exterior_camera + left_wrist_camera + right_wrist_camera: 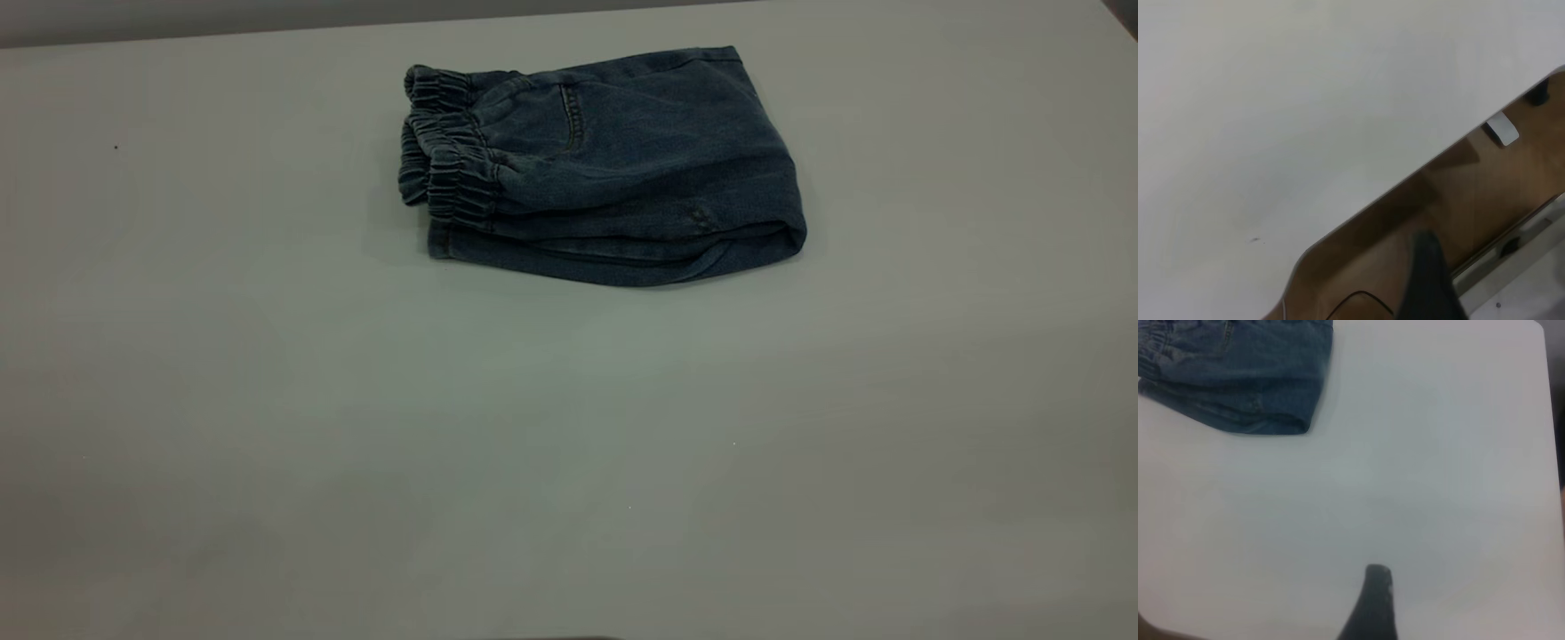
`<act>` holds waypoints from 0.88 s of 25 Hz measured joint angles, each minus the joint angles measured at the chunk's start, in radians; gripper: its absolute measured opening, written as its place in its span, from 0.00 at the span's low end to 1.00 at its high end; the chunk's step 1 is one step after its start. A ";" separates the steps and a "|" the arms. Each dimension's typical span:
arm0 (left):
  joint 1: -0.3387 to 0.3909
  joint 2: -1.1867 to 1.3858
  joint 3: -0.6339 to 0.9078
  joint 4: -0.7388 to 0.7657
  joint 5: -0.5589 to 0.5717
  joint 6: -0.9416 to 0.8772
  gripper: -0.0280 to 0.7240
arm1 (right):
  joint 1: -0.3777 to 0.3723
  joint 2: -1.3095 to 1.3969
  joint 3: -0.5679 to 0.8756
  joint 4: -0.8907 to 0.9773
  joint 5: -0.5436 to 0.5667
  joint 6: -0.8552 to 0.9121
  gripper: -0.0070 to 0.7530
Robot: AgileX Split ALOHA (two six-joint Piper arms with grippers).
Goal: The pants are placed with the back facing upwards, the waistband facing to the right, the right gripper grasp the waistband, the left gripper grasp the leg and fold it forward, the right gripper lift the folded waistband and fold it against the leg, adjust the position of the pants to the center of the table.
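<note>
One pair of folded pants [613, 169] on one table [356, 427]

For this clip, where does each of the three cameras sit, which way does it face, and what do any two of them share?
Exterior view: raised, looking down across the table at the folded pants, waistband at their left end; no arm shows.
Left wrist view: on the left arm, facing the table's edge and the brown floor beyond; one dark finger of the left gripper shows.
Right wrist view: on the right arm, facing down over the table toward the pants; one dark finger of the right gripper shows.
Shared: exterior and right wrist views both show the pants.
</note>
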State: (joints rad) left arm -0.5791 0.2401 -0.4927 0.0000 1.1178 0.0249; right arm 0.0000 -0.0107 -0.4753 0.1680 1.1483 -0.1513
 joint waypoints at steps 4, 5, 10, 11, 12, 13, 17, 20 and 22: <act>0.008 0.000 0.000 0.000 0.000 0.000 0.64 | 0.000 0.000 0.000 0.000 0.000 0.000 0.79; 0.036 0.000 0.000 -0.005 0.000 0.001 0.64 | 0.000 0.000 0.000 0.000 0.000 0.000 0.79; 0.343 -0.040 0.001 -0.008 0.000 0.002 0.64 | 0.000 0.000 0.000 0.000 0.000 0.000 0.79; 0.413 -0.063 0.001 -0.008 0.000 0.002 0.64 | 0.000 0.000 0.000 0.000 0.000 0.000 0.79; 0.475 -0.090 0.002 -0.007 0.000 0.002 0.64 | 0.000 0.000 0.000 0.000 0.000 0.000 0.79; 0.529 -0.114 0.002 -0.007 0.000 0.002 0.64 | 0.000 0.000 0.000 0.000 0.000 0.000 0.79; 0.627 -0.213 0.002 -0.006 0.004 0.002 0.64 | 0.000 0.000 0.000 0.002 0.000 0.000 0.79; 0.625 -0.250 0.002 -0.006 0.004 0.002 0.64 | -0.004 0.000 0.000 0.003 0.000 0.000 0.79; 0.612 -0.258 0.002 -0.006 0.005 0.002 0.64 | -0.024 0.000 0.000 0.004 0.000 0.000 0.79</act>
State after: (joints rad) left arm 0.0324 -0.0178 -0.4908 -0.0065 1.1230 0.0268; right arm -0.0241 -0.0107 -0.4753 0.1722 1.1481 -0.1513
